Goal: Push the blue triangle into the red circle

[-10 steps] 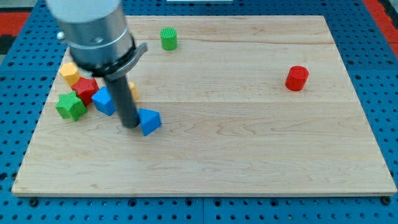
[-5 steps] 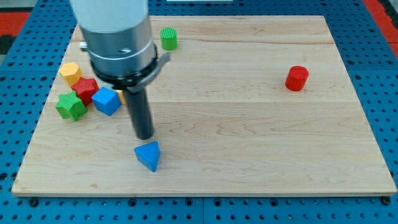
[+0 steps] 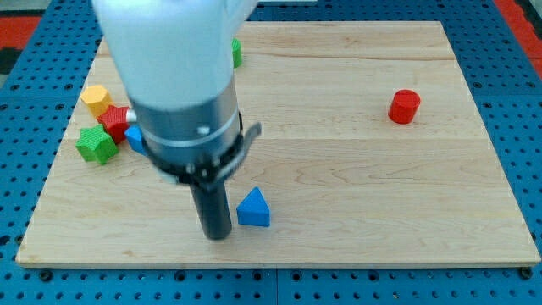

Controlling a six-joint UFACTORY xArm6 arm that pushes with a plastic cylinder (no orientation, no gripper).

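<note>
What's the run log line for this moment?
tip: view's left of blue triangle, close | red circle: far upper right | contact: unclear

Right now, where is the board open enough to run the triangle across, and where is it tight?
Open: the stretch between blue triangle and red circle. My tip sits just left of the triangle. Crowded: the left edge, with yellow block, red block, green block.

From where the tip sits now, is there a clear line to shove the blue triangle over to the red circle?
Probably yes: my tip sits just on the view's left of the blue triangle, and no block lies between it and the red circle.
</note>
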